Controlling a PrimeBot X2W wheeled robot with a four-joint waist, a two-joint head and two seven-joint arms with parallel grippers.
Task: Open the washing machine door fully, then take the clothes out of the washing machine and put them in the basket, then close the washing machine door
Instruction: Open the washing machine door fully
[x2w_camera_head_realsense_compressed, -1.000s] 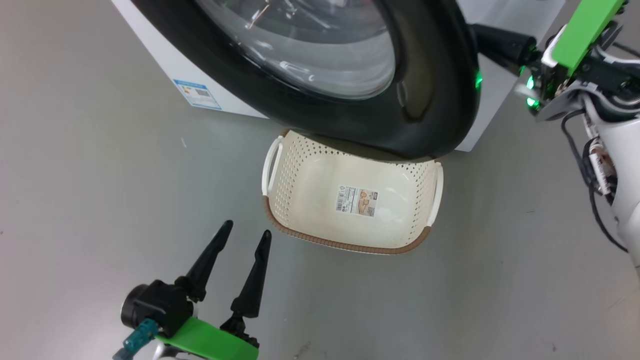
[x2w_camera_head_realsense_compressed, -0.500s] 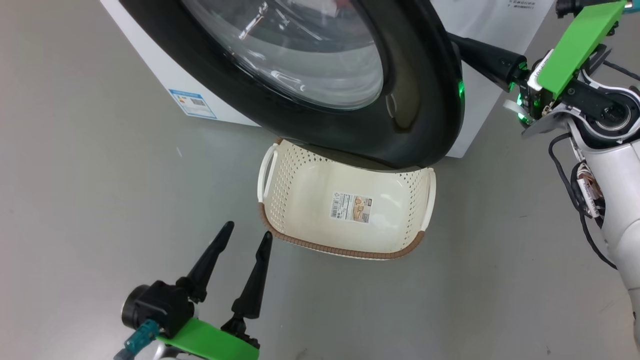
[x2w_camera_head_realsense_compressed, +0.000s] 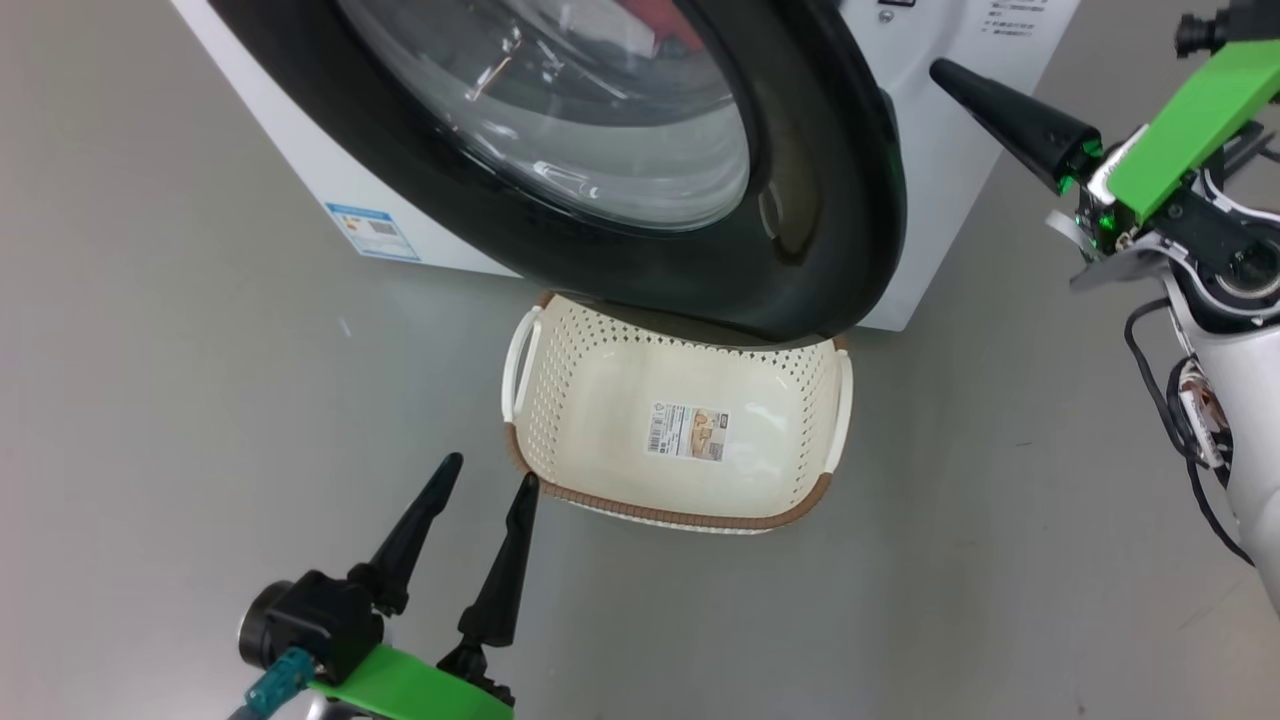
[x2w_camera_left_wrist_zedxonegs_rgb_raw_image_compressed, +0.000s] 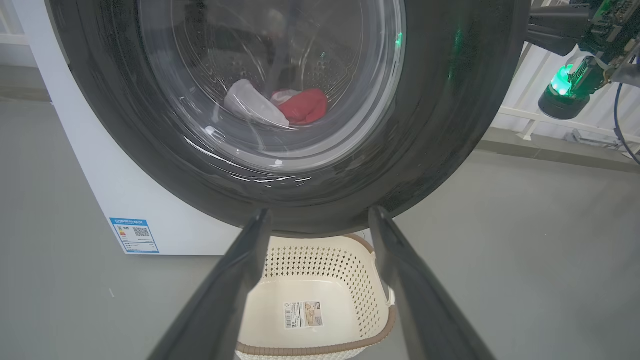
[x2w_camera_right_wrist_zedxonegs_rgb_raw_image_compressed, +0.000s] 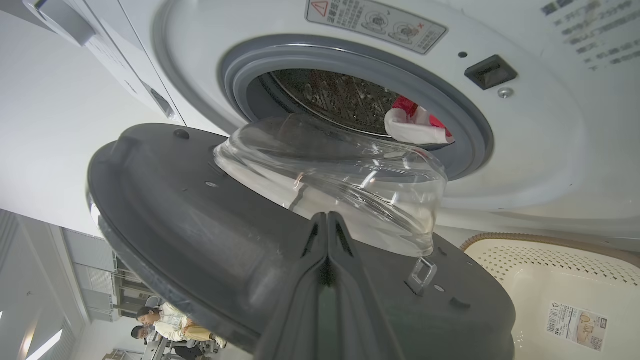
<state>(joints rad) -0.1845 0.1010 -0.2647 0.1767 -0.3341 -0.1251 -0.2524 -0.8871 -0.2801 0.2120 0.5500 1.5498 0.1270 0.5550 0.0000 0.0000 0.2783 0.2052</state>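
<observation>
The left gripper (x2w_camera_head_realsense_compressed: 492, 470) sits at the lower left, fingers spread wide and pointing up. The right gripper (x2w_camera_head_realsense_compressed: 945, 72) is at the upper right, fingers pressed together, with its pale forearm (x2w_camera_head_realsense_compressed: 1255, 410) below.

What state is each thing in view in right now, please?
Washing machine door: open, swung outward.
Clothes: inside the washing machine.
Basket: upright, empty.
Left gripper: fingers apart, empty.
Right gripper: fingers shut, empty.

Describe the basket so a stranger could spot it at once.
Find the white washing machine, its black-rimmed round door standing open. On the grey floor partly under that door sits the basket: cream, perforated, rectangular, with a brown woven-look rim, two white side handles and a sticker inside.
</observation>
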